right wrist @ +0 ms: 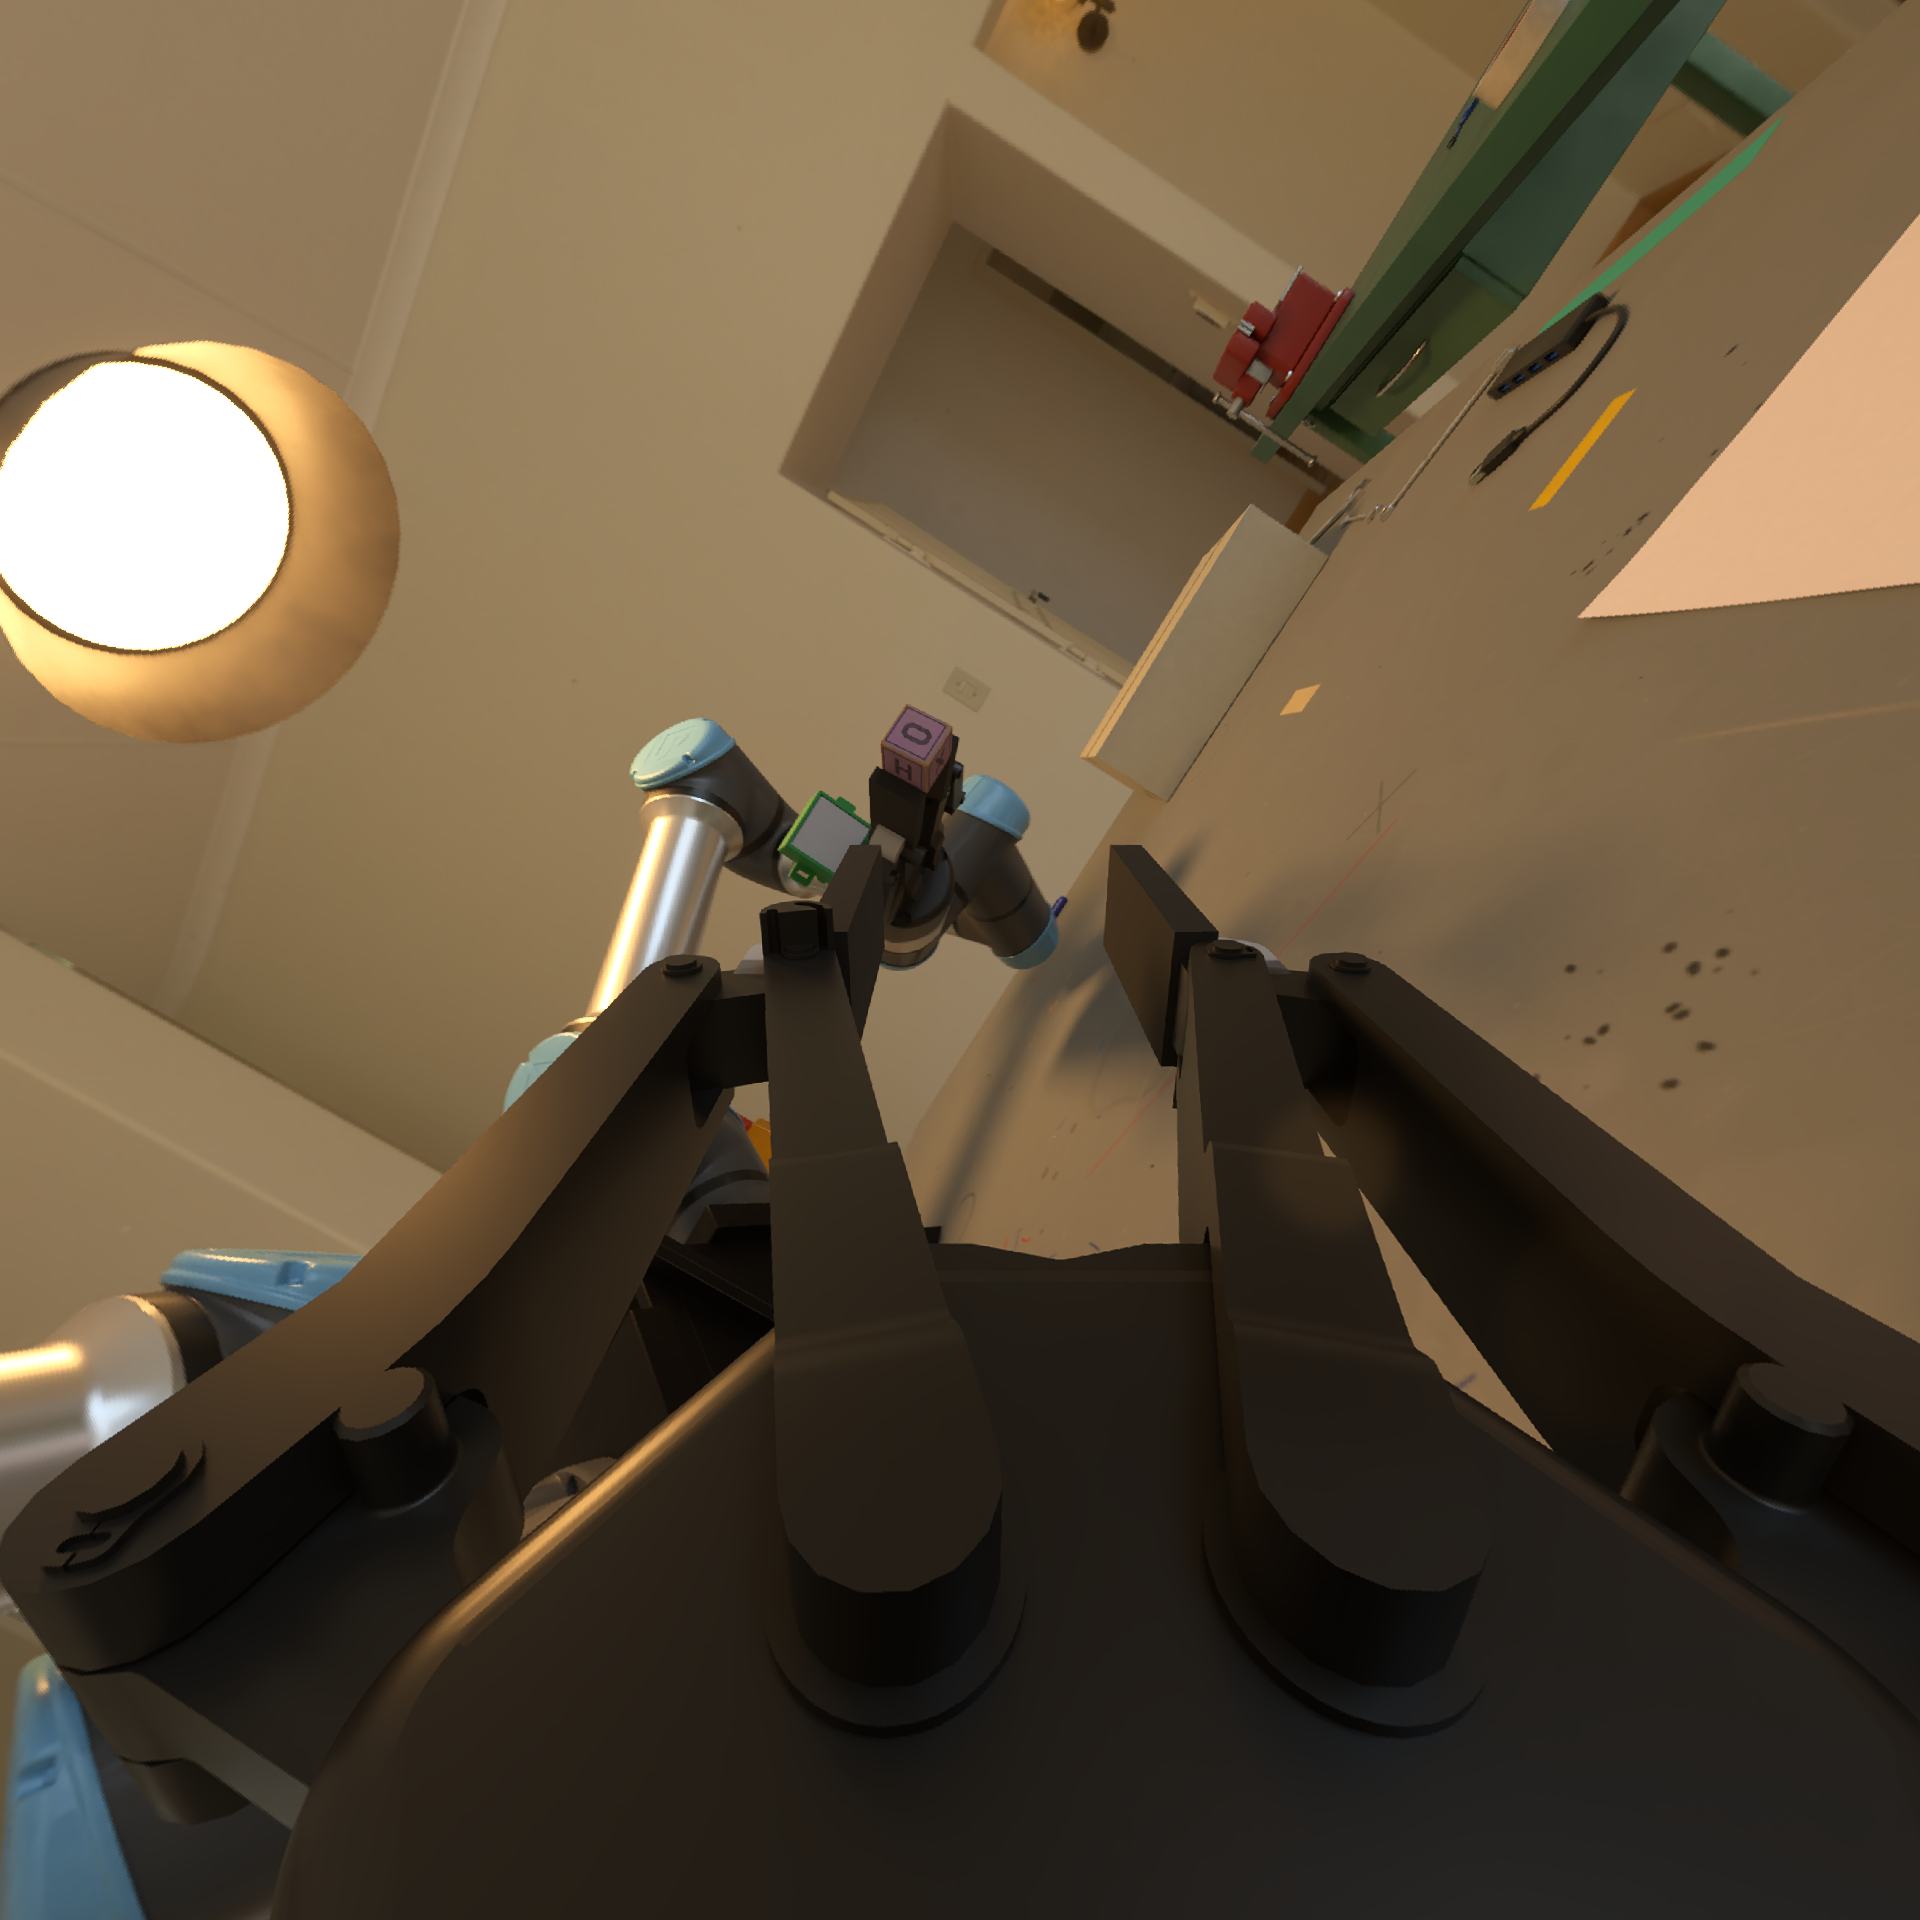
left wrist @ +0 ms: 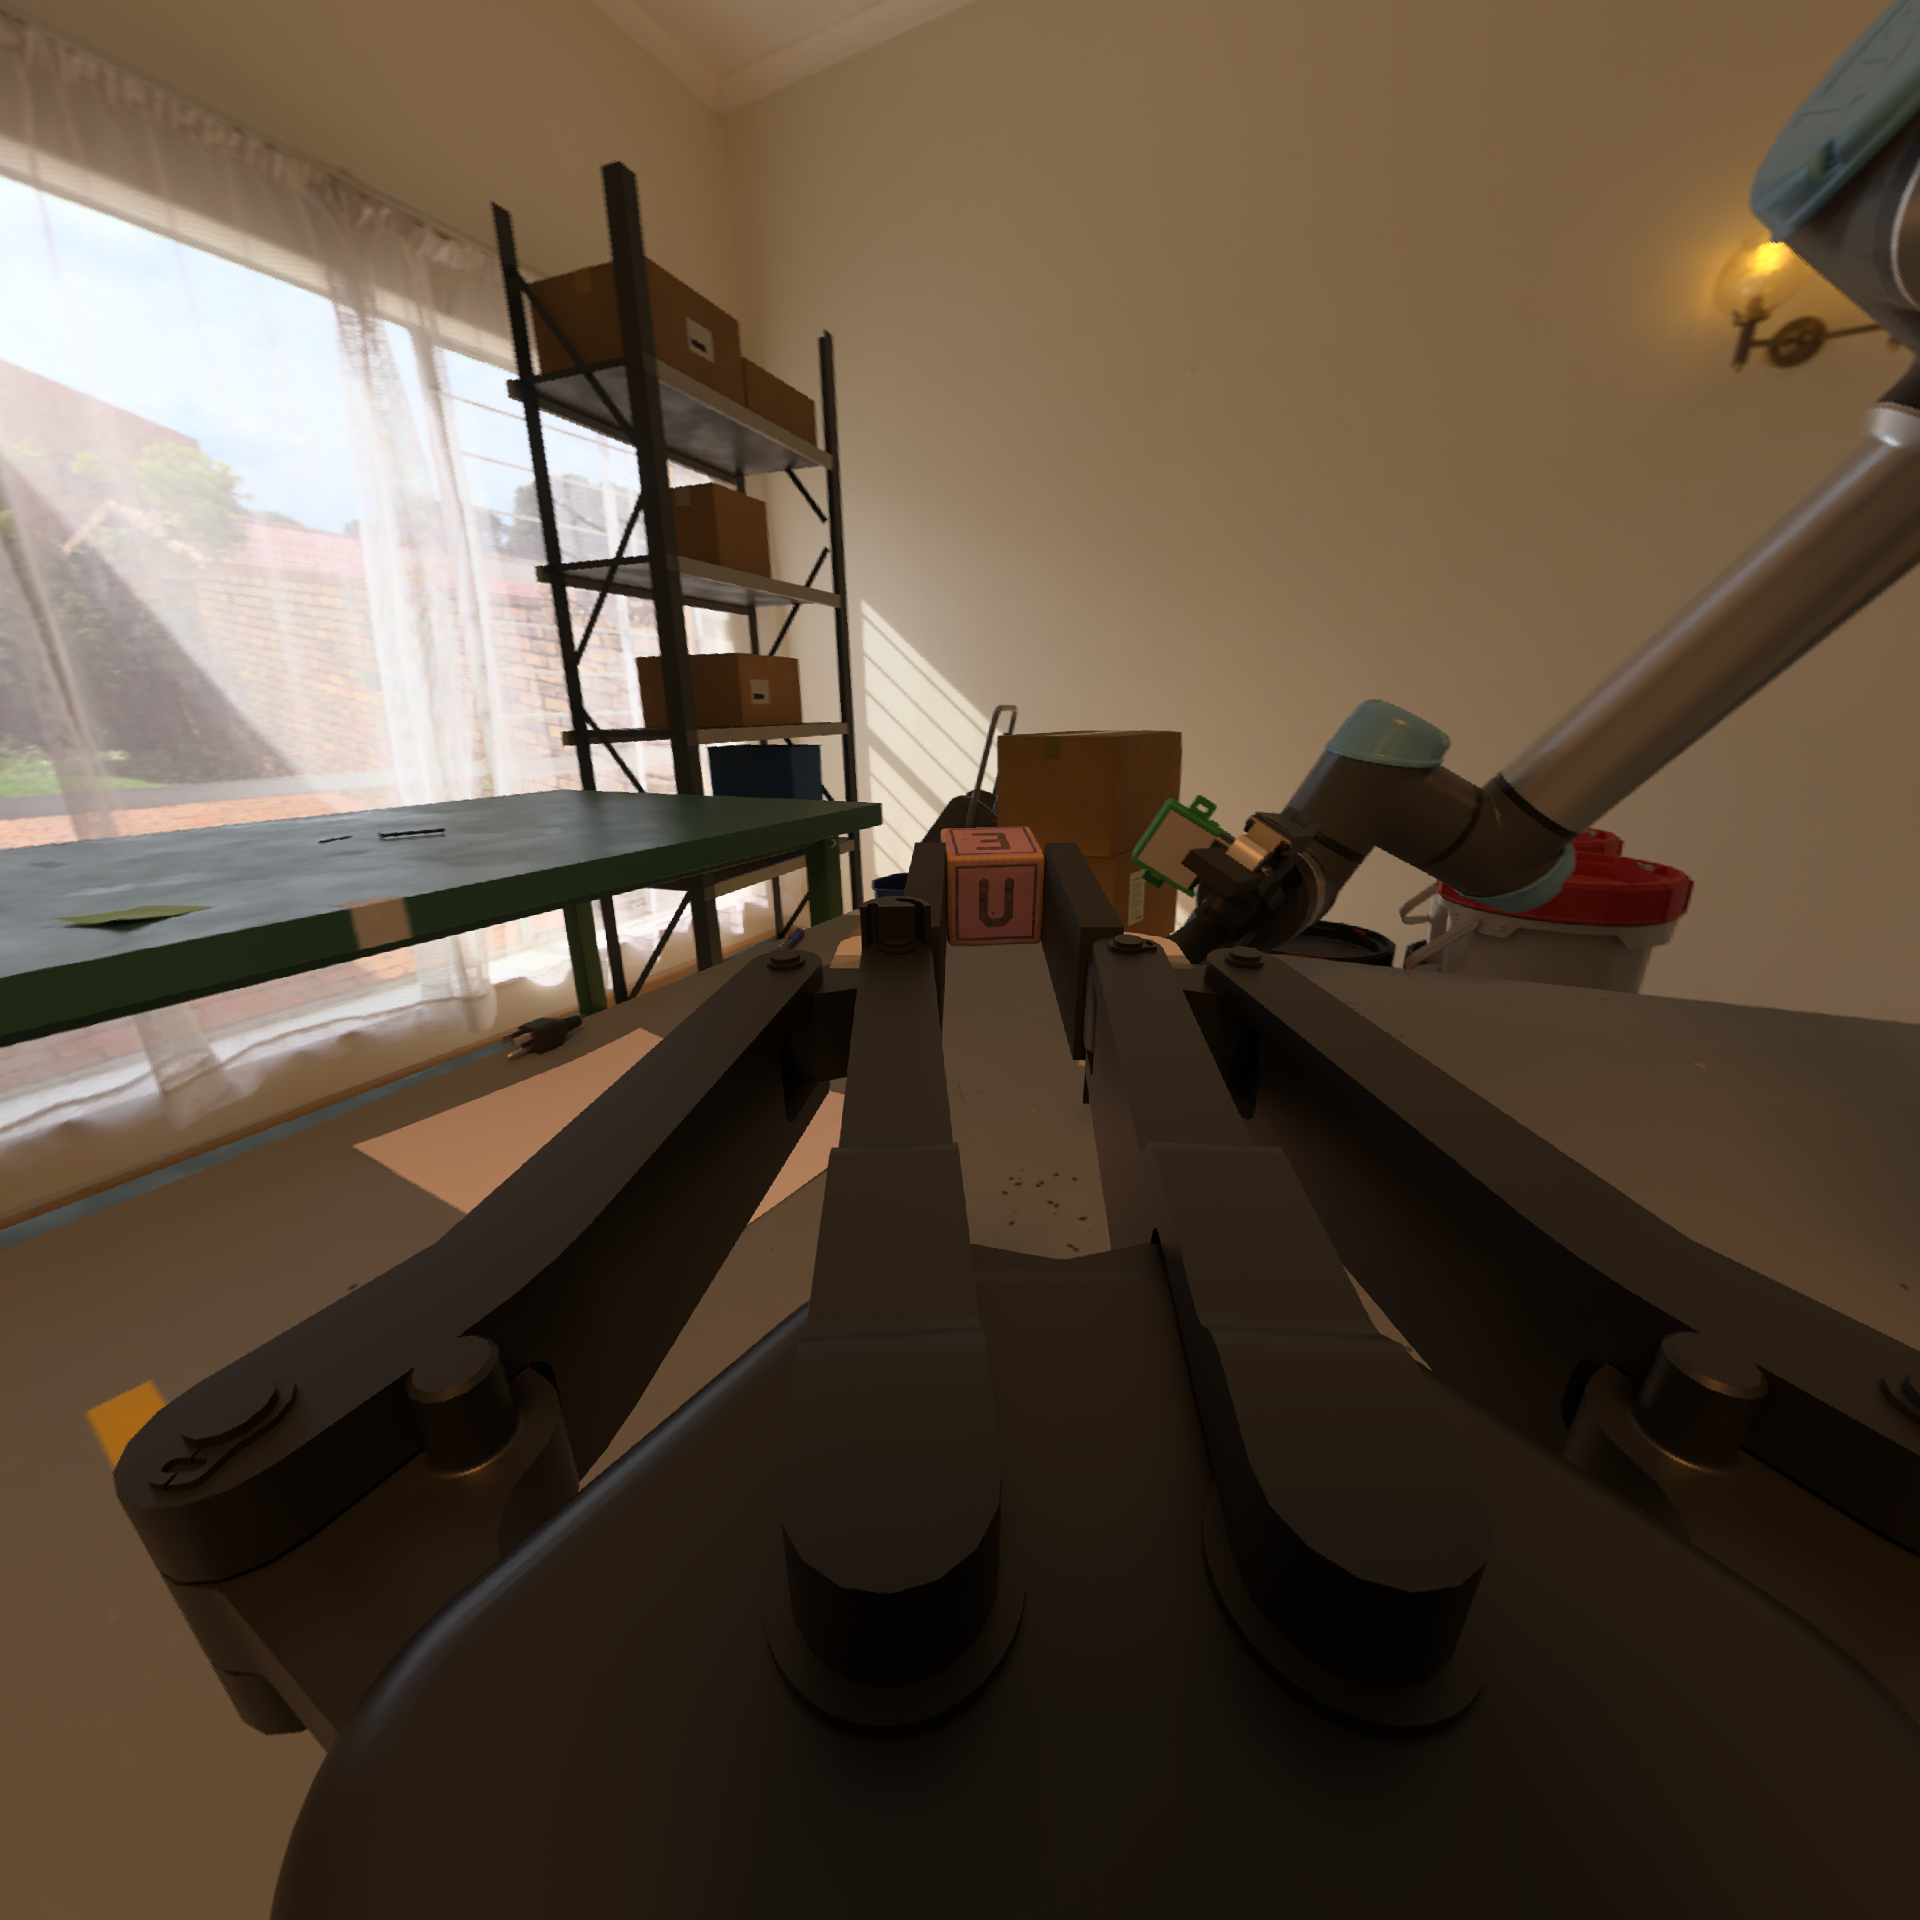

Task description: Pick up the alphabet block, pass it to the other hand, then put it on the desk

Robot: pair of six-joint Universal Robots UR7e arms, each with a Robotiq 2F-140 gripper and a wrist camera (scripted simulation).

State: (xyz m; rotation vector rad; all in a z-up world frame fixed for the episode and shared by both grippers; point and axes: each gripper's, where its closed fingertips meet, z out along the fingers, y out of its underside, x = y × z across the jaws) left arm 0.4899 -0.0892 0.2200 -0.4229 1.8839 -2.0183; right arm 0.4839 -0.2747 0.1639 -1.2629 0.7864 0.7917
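The alphabet block [left wrist: 992, 885] is a pink cube with dark letters on its faces. My left gripper [left wrist: 992, 909] is shut on it and holds it in the air above the tan desk [left wrist: 260, 1299]. In the right wrist view the block [right wrist: 914, 746] shows farther off, purple-pink, at the tip of the left gripper [right wrist: 912, 805]. My right gripper [right wrist: 997, 914] is open and empty, pointing toward the block but well apart from it. In the left wrist view the right gripper [left wrist: 1231, 904] is to the right of and beyond the block; its fingertips are hidden there.
A green table [left wrist: 416, 873] and a metal shelf rack with cardboard boxes [left wrist: 686, 582] stand by the window. A large cardboard box [left wrist: 1091, 790] and red-lidded white buckets [left wrist: 1558, 925] are behind. On the desk [right wrist: 1558, 883] lie a white box [right wrist: 1205, 644] and a cabled hub [right wrist: 1548, 364].
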